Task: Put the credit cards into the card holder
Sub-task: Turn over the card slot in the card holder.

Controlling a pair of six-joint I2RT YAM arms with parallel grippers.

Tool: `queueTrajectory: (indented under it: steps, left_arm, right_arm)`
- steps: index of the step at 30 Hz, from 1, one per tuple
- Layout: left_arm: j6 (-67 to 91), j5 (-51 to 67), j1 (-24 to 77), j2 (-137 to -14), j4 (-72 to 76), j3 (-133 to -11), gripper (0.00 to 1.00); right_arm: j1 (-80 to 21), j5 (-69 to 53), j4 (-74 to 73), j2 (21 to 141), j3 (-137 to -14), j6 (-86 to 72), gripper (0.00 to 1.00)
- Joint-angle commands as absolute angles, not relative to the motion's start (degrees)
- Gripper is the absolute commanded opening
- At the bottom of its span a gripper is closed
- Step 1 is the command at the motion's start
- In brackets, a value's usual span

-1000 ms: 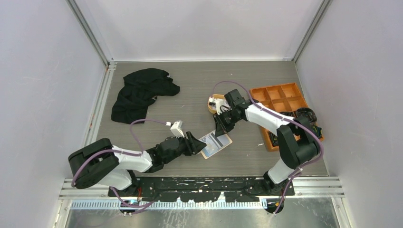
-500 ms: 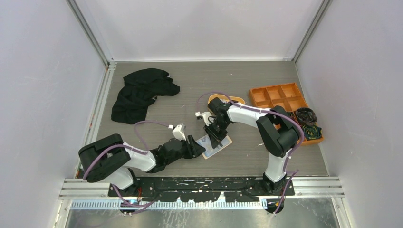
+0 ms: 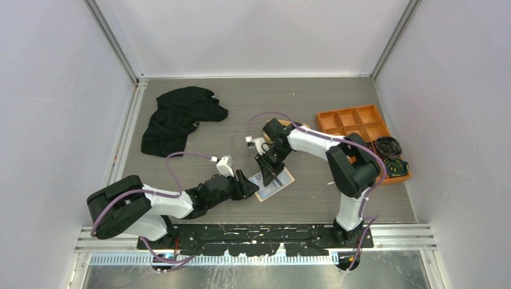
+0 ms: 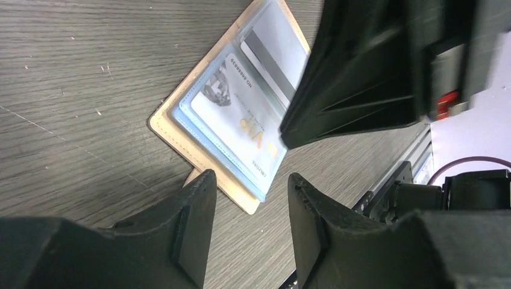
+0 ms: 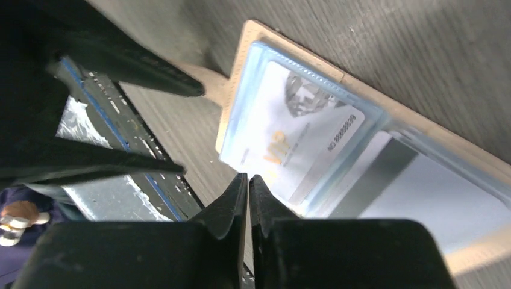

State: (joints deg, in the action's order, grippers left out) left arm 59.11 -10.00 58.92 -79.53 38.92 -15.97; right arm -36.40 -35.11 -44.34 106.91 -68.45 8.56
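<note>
The card holder lies open on the table, beige outside and pale blue inside. A whitish credit card with gold print sits in its near pocket. Another card with a grey stripe lies in the far half. My right gripper is shut, tips pointing down just over the printed card's edge, with nothing between them. At the holder's near corner, beside the snap tab, my left gripper stands open, with bare table between its fingers.
A black cloth lies at the back left. An orange compartmented box stands at the right with dark coiled items in it. An orange oval tray peeks out behind the right arm. The metal rail runs along the near edge.
My right gripper has shifted a little nearer, still over the open card holder. The left arm has hardly moved.
</note>
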Motion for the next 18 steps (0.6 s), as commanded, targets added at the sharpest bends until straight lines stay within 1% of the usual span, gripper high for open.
queueTrajectory:
  steps: [1, 3, 4, 5, 6, 7, 8, 9, 11, 13, 14, 18]
  left_arm:
    - [57.09, -10.57, 59.0, -77.5, 39.14, -17.01, 0.47]
    - [57.04, -10.09, 59.04, -77.71, 40.74, -16.65, 0.47]
    - [57.03, -9.96, 58.98, -77.93, 41.92, -16.31, 0.47]
    - [57.18, -9.98, 59.01, -78.22, 42.87, -15.99, 0.46]
    - [57.25, -10.09, 58.92, -78.39, 43.4, -15.78, 0.46]
    - [57.52, -10.23, 58.9, -78.59, 43.49, -15.72, 0.45]
    - [57.69, -10.42, 58.81, -78.86, 43.11, -15.8, 0.44]
    - [57.91, -10.64, 58.73, -79.3, 42.45, -16.0, 0.4]
    - [58.07, -10.58, 58.42, -80.3, 39.96, -17.33, 0.33]
    - [58.1, -10.31, 58.08, -81.43, 36.58, -18.77, 0.27]
    - [57.94, -10.29, 58.01, -81.96, 35.41, -19.26, 0.25]
    - [57.66, -10.55, 57.83, -82.68, 34.07, -19.7, 0.24]
  right_arm:
    - [-34.15, -38.66, -42.97, 92.56, -67.28, 16.36, 0.12]
    - [-34.09, -37.93, -38.89, 84.58, -62.07, 24.47, 0.17]
    - [-34.1, -38.81, -35.8, 80.18, -58.55, 30.77, 0.24]
    - [-34.1, -39.6, -34.59, 76.35, -54.38, 38.04, 0.33]
    - [-34.18, -39.74, -31.97, 73.1, -50.44, 44.69, 0.4]
    - [-34.19, -39.67, -29.53, 70.66, -47.05, 49.04, 0.43]
    - [-34.1, -39.35, -27.83, 69.41, -44.62, 51.59, 0.43]
    - [-34.16, -39.03, -27.65, 69.38, -43.55, 53.59, 0.41]
    - [-34.11, -37.71, -29.21, 72.19, -45.12, 55.8, 0.32]
    - [-34.24, -34.89, -31.72, 77.65, -48.16, 56.53, 0.2]
    - [-34.26, -33.18, -32.24, 80.06, -49.35, 56.47, 0.16]
    - [-35.66, -28.8, -29.64, 85.22, -49.65, 55.06, 0.13]
